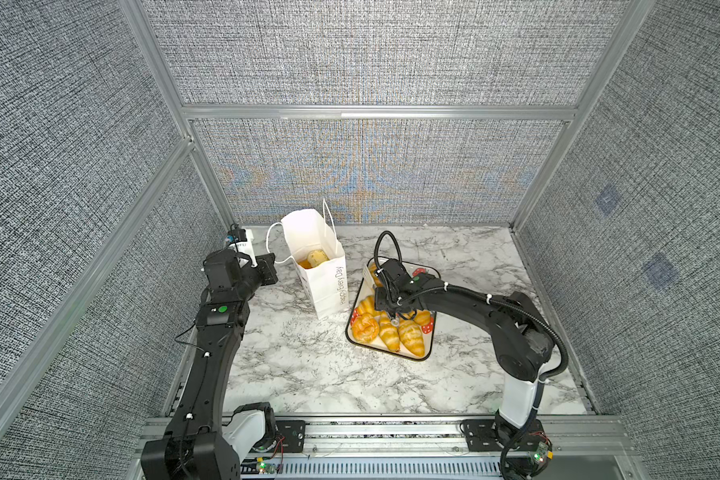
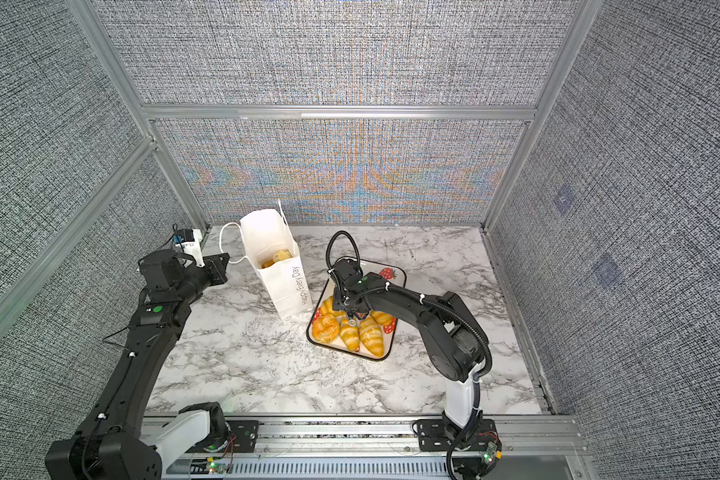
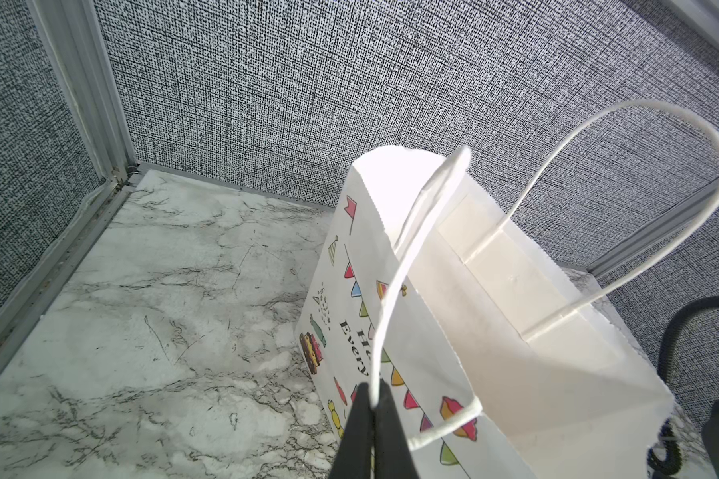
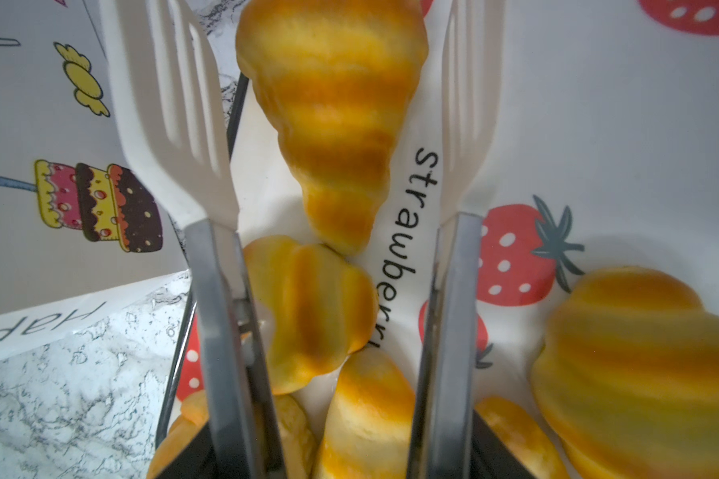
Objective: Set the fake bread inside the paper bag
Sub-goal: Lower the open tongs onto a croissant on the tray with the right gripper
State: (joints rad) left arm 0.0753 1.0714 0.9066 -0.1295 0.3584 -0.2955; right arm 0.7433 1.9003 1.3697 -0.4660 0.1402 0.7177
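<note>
Glossy golden-orange bread (image 1: 395,332) lies on a strawberry-printed tray (image 4: 598,124), one ribbed croissant (image 4: 337,174) between the right gripper's (image 4: 328,103) half-spread slotted white blades (image 4: 171,103), while the left gripper (image 3: 373,410) pinches the white paper bag's (image 1: 325,286) cord handle (image 3: 391,298); only the top views show pieces (image 1: 314,257) inside the bag.
</note>
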